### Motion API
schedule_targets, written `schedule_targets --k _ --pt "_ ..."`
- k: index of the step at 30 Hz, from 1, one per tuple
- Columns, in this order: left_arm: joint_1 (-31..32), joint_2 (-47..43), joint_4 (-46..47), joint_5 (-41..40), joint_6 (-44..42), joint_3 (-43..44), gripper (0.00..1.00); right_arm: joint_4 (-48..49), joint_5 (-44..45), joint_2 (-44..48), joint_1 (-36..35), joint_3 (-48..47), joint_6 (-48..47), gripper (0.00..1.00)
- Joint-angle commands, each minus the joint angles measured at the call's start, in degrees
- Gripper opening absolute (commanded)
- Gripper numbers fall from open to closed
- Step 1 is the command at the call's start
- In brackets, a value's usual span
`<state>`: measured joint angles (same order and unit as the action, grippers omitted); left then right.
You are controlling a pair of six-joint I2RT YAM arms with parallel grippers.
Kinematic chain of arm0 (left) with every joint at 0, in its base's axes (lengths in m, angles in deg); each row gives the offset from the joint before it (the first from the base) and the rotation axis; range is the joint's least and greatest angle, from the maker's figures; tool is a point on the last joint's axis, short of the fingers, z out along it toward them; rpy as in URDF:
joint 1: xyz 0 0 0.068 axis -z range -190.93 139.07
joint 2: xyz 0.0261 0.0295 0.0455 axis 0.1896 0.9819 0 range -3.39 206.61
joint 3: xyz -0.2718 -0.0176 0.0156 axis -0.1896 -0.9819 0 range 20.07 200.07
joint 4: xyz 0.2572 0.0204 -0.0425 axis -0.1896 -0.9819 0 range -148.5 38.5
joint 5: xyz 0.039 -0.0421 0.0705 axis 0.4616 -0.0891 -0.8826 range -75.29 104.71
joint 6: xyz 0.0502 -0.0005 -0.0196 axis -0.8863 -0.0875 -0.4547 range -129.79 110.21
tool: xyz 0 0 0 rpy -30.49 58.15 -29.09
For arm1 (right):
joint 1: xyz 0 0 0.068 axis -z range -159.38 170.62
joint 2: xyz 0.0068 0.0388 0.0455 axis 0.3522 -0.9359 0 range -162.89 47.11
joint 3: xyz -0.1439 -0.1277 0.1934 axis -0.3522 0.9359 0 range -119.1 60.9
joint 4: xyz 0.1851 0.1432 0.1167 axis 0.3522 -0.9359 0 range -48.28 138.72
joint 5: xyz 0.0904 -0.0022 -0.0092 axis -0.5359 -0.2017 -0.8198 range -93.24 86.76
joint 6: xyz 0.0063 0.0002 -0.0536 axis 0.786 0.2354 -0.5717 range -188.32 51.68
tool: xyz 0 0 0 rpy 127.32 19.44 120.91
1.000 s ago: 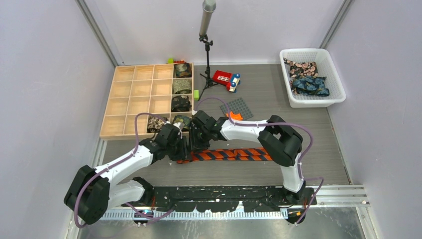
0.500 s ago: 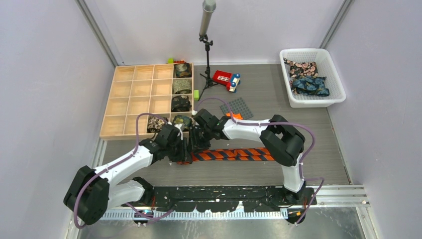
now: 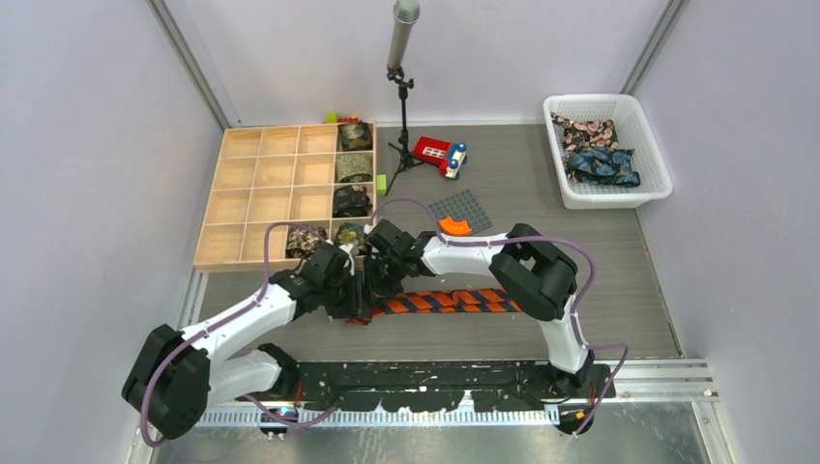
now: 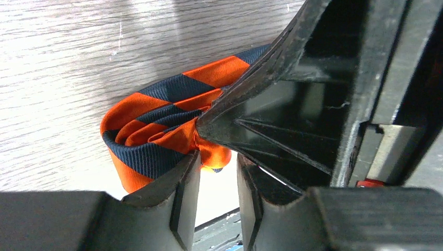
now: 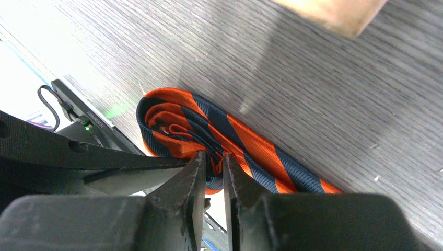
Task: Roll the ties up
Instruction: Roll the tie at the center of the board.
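Observation:
An orange-and-dark-blue striped tie point(image 3: 447, 301) lies flat across the table in front of the arms, its left end wound into a small roll point(image 4: 151, 130). My left gripper point(image 3: 360, 292) and right gripper point(image 3: 380, 280) meet at that roll. In the left wrist view the left gripper point(image 4: 217, 159) has an orange fold of the roll between its fingertips, with the right arm's finger pressed against it. In the right wrist view the right gripper point(image 5: 213, 159) is nipped on inner layers of the tie point(image 5: 240, 138).
A wooden compartment tray point(image 3: 253, 196) stands at the left with rolled ties point(image 3: 354, 166) in its right column. A white basket point(image 3: 592, 100) at the back right holds patterned ties point(image 3: 600, 162). A red toy car point(image 3: 440, 154), a grey studded plate point(image 3: 462, 206) and a stand point(image 3: 401, 97) sit behind.
The right gripper has shifted slightly toward me and closed its jaws onto the roll. The flat part of the tie has drawn a little to the left. The left arm has barely moved.

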<state>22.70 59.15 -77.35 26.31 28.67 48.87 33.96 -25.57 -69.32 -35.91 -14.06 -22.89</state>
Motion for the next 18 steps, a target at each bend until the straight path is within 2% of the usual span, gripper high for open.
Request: schedule_targets --k 1,4,11,18 --pt "0.0 -1.5 3.4 -1.3 -0.4 1.7 0.36 -1.1 -1.9 -1.7 -2.5 -2.3 -0.6 0.2" --pt "0.0 -2.1 2.5 -1.5 -0.3 2.2 0.41 -2.5 -0.8 -2.2 -2.5 -2.8 -1.3 0.19" --pt "0.0 -6.3 -3.8 -4.4 -0.4 5.3 0.63 -3.7 0.3 -2.8 -2.5 -3.1 -2.2 0.17" --pt "-0.3 -9.1 -14.6 -14.9 1.0 9.1 0.64 -4.2 0.9 -2.7 -2.5 -3.4 -2.8 0.17"
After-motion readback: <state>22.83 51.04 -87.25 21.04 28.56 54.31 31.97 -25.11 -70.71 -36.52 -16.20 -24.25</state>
